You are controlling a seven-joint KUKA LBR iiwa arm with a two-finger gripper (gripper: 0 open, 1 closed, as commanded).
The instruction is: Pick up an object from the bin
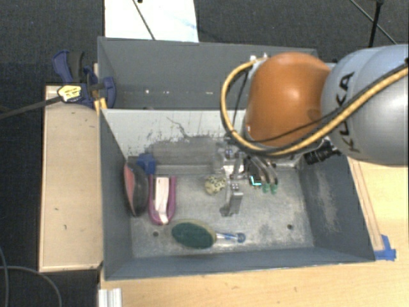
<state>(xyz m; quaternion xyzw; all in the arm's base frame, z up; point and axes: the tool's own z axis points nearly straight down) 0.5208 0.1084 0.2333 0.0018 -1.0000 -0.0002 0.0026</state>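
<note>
Downward the arm (358, 107) reaches, jaws beside a speckled lump (215, 185), opening unclear.

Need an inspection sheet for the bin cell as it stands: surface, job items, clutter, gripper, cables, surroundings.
surface: grey metal bin, floor scuffed, scratch marks on the back wall.
job's things: small beige speckled lump, mid-bin.
clutter: dark green oval brush with a clear handle, at the front; purple-and-white stapler-like piece and dark grey-and-pink piece side by side at the left; small blue piece just behind them.
gripper: the gripper is low over the floor at centre, just right of the lump; grasp state unclear.
cables: yellow-and-black cables looped round the orange wrist cover.
surroundings: dark floor around the bin.
</note>
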